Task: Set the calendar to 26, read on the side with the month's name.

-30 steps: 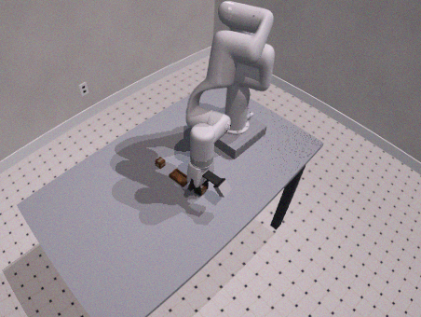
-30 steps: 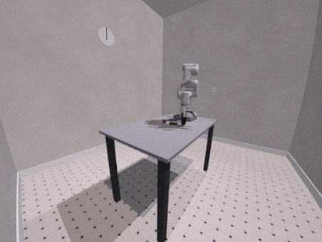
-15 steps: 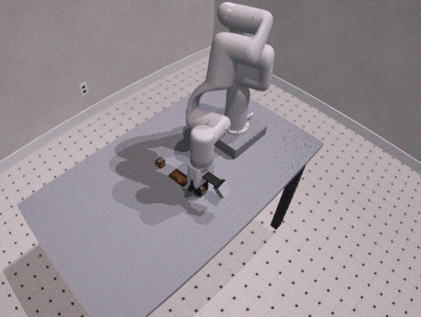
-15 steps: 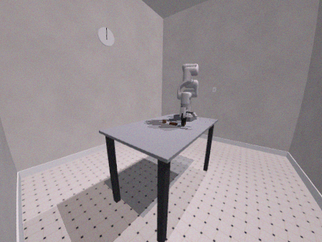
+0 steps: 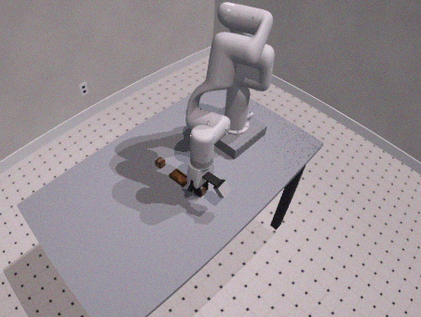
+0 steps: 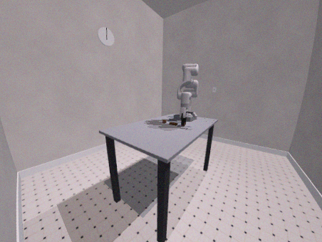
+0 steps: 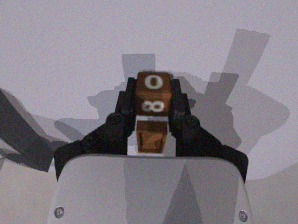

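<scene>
Cube in the grip, tray waiting at its left

The held cube is right of the tray, showing 0 on one face and a sideways 8 on the next. The gripper has its fingers closed on opposite sides, probably to turn or carry it while those numbered faces stay uncovered. The tray lies on the table, with neither cube inside. Farther left and far, the loose cube rests apart; its digit is too small to read.

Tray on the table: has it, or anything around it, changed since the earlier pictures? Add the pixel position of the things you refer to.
Nothing visibly changed. The tray (image 5: 178, 177) (image 6: 173, 124) and the loose cube (image 5: 160, 162) (image 6: 164, 121) stayed put. The claw (image 5: 198, 188) (image 6: 183, 124) (image 7: 153, 90) now grips the numbered cube (image 7: 153, 92); earlier pictures are too small to compare its grip.
</scene>
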